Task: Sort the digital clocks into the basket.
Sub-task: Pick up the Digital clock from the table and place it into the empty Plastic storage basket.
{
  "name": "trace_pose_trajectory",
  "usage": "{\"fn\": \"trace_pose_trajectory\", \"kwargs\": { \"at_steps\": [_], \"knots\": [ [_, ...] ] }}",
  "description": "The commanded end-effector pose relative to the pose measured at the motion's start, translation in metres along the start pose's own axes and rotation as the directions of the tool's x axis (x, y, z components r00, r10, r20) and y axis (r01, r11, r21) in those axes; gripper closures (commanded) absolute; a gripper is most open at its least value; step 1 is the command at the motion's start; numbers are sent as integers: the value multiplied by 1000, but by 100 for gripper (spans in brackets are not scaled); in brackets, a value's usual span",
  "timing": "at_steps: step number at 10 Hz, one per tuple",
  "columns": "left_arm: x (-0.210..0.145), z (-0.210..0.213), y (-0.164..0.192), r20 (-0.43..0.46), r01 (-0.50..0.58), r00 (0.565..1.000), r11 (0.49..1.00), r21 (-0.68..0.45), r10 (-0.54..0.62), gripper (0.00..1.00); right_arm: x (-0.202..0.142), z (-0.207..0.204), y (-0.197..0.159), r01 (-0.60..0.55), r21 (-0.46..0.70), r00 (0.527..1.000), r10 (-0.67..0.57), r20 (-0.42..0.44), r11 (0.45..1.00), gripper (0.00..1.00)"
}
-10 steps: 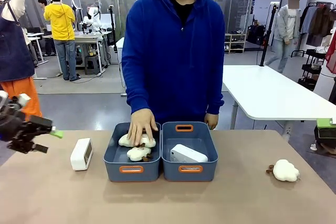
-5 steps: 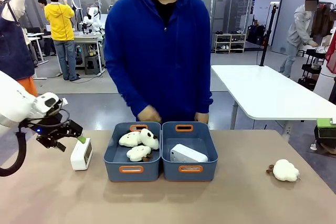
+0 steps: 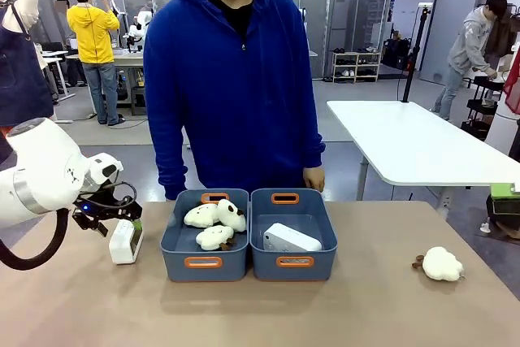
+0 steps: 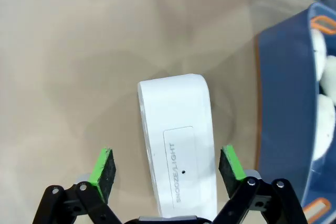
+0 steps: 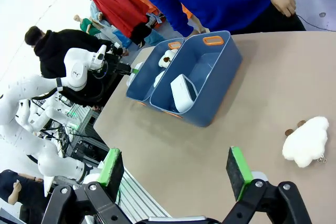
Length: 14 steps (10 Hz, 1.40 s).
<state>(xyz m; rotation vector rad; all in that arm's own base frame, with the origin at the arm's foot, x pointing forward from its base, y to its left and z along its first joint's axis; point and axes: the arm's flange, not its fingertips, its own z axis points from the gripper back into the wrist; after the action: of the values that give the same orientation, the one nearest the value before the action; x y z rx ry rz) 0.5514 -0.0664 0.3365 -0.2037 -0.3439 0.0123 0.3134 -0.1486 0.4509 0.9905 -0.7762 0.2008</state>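
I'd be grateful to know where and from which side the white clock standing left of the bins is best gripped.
Probably from straight above, closing on its two broad flat faces. The clock stands on edge, narrow SNOOZE/LIGHT top upward, and that width fits between the pads of the open left gripper.

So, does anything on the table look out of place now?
Nothing is spilled or broken. One plush sheep lies alone on the table, right of the bins; one digital clock stands left of them.
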Motion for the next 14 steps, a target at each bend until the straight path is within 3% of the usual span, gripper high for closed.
{"fn": "trace_pose_trajectory", "kwargs": {
  "at_steps": [1,3,4,6,7,8,9,11,12,14],
  "knots": [
    [7,-6,-10,-27,38,999,999,38,-37,27,1,-2,-1,-8,-4,1000,8,16,1000,0],
    [3,-4,-13,-40,35,999,999,36,-34,86,1,-2,-1,-8,-4,1000,8,16,1000,0],
    [3,-1,-14,-39,34,999,999,27,-33,100,1,-2,-1,-8,-4,1000,8,16,1000,0],
    [0,12,-21,-70,15,997,1000,-14,-16,100,1,-2,-1,-8,-4,1000,8,16,1000,0],
    [0,27,-28,-103,4,995,999,-33,-8,94,1,-2,-1,-8,-4,1000,8,16,1000,0],
    [3,52,-39,-102,9,995,998,-57,-15,51,1,-2,-1,-8,-4,1000,8,16,1000,0],
    [4,81,-53,-91,38,995,993,-109,-48,51,1,-2,-1,-8,-4,1000,8,16,1000,0],
    [4,136,-94,12,127,992,965,-231,-128,51,1,-2,-1,-8,-4,1000,8,16,1000,0],
    [3,143,-123,42,154,988,927,-341,-149,51,1,-2,-1,-8,-4,1000,8,16,1000,0],
    [-10,118,-184,31,158,986,856,-492,-164,51,1,-2,-1,-8,-4,1000,8,16,1000,0]
  ]
}}
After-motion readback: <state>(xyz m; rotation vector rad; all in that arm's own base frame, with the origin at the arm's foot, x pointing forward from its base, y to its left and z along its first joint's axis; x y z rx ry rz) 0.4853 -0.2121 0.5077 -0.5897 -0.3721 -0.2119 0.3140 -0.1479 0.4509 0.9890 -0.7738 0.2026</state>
